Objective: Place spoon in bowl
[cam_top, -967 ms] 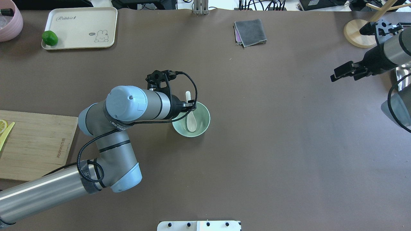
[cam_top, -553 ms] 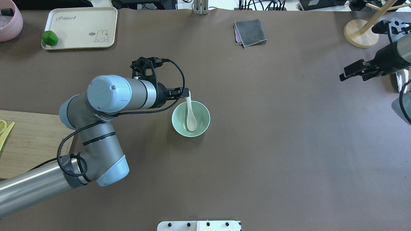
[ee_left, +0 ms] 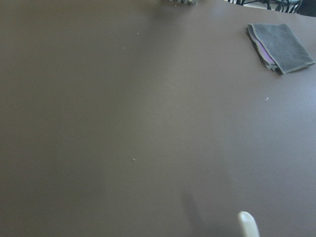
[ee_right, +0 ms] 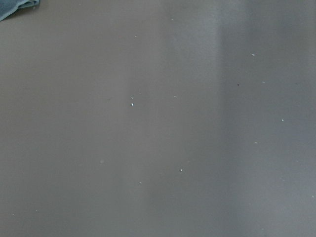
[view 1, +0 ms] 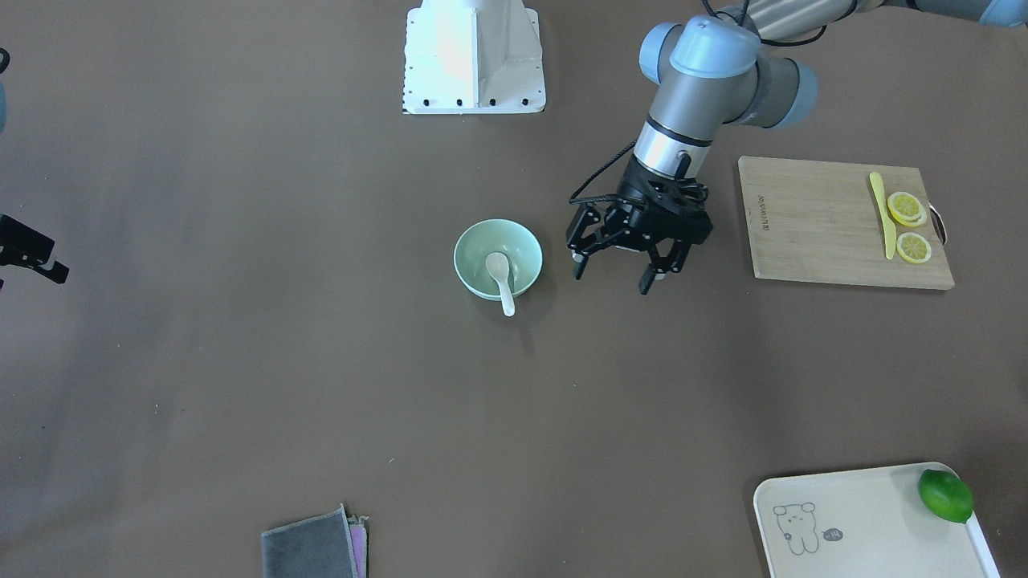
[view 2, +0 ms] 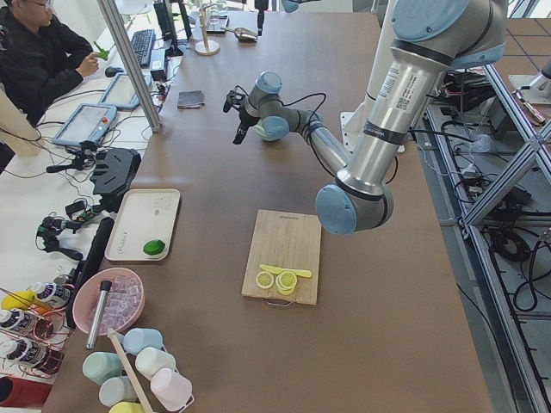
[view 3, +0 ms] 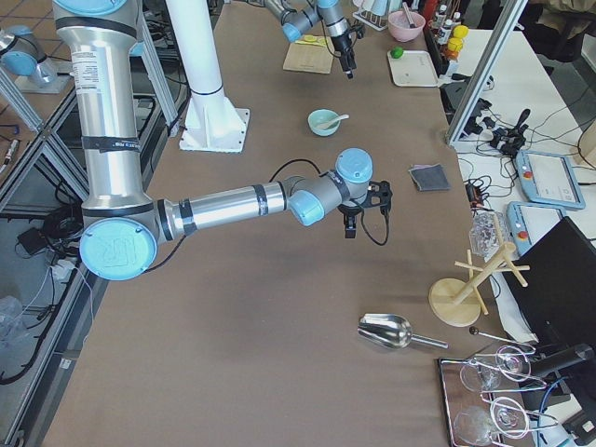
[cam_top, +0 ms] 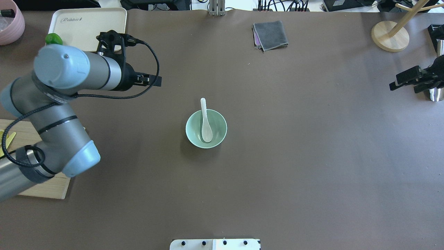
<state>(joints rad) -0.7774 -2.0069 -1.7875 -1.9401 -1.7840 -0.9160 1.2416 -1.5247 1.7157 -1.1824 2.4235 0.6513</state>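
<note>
Zero held by the left gripper (view 1: 610,280): hangs over the table with jaws spread wide, well apart from the bowl (view 1: 474,257), between it and the cutting board (view 1: 803,233). Finds the spoon (view 1: 503,282) in the bowl, scoop down inside, handle leaning out over the rim. Wide open too is the right gripper (cam_top: 402,85), far off by the table's end.

Big table (cam_top: 312,156) with a dark brown mat on top. White side bench (view 2: 26,194) runs along its far edge, with a tablet (view 2: 83,125) and keyboard (view 2: 142,45) on it. Aluminium post (view 2: 129,64) stands between them, brownish floor tiles (view 2: 527,26) on the table's other side, lighting's pretty even
</note>
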